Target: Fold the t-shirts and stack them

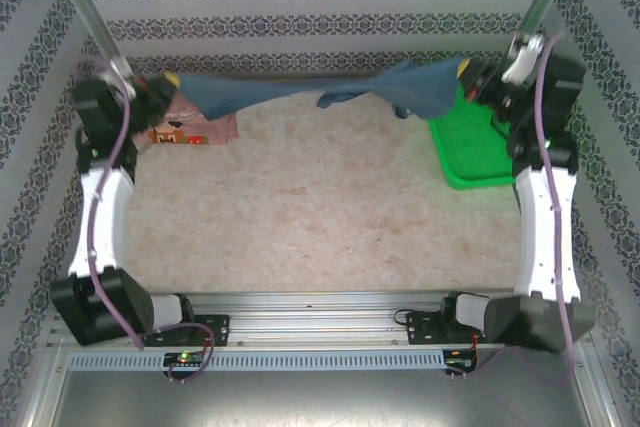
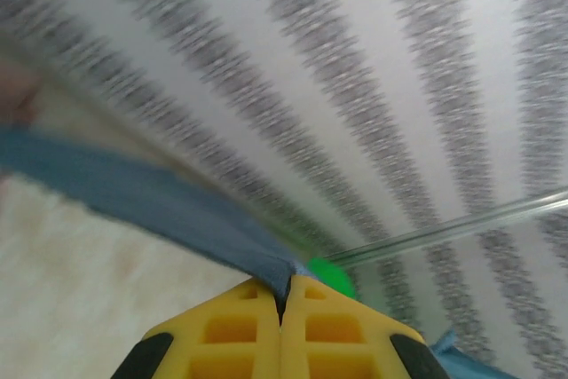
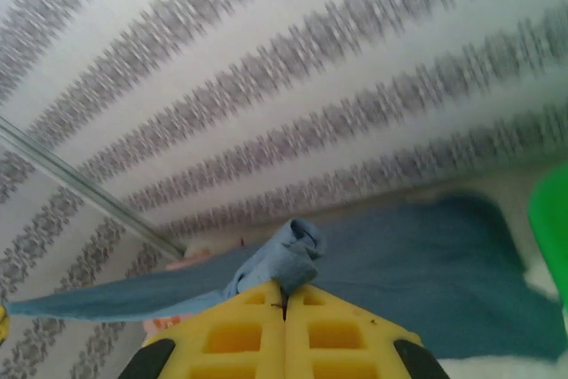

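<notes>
Far left of the green mesh basket [image 1: 478,152], the left hand [image 1: 166,81] is pinching one end of the slate-blue t-shirt [image 1: 290,89], its yellow fingers [image 2: 232,335] pressed together on the cloth. Also far left of the basket, the pink t-shirt [image 1: 195,127] is lying folded (print partly showing) on the pale, mottled surface [image 1: 320,207]. The blue shirt is hanging taut as a long soft band, bunching into loose folds near the basket, where the right hand [image 1: 466,69] is clamping its other end. This is looking like the spreading step. Next, both hands are probably needing to lower together, laying it flat left of the basket.
</notes>
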`<state>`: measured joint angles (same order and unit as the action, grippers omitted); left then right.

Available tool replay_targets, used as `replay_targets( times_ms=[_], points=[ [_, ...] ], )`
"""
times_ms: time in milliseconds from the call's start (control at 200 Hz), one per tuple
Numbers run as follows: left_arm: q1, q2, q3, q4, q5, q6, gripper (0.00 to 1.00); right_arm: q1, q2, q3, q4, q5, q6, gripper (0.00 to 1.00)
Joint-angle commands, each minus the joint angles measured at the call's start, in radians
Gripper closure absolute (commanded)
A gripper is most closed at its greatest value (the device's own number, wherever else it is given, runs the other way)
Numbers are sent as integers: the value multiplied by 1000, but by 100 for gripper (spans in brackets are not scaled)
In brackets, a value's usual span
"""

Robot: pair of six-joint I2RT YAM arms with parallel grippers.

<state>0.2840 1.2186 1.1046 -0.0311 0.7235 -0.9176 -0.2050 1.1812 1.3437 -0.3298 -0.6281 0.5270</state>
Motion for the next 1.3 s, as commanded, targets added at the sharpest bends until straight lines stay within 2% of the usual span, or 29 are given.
replay_targets(
  times_ms=[0, 80, 155, 320, 405, 575, 704, 924, 1294],
  points=[
    [27, -184, -224, -76, -71, 77, 100, 11, -149, -228, -75, 40, -43, 100],
    [26, -307, -351, -274, -119, 102, 100, 15, -265, -407, -126, 81, 3, 100],
    [27, -427, -444, -469, -216, 91, 100, 17, -372, -511, -195, 96, 38, 100],
    [36, -672, -492, -903, -472, 64, 100, 17, -540, -569, -427, 115, 24, 100],
    [38, -716, -473, -1033, -537, 65, 100, 18, -599, -580, -527, 122, 27, 100],
    [37, -665, -467, -1075, -602, 26, 100, 19, -661, -589, -647, 129, 33, 100],
    [43, -627, -494, -1014, -619, 9, 100, 20, -639, -603, -620, 142, 28, 100],
    [49, -505, -522, -840, -610, 17, 100, 28, -463, -618, -467, 161, -13, 100],
    [49, -285, -525, -579, -551, 100, 100, 111, -65, -427, -358, 267, -225, 100]
  ],
)
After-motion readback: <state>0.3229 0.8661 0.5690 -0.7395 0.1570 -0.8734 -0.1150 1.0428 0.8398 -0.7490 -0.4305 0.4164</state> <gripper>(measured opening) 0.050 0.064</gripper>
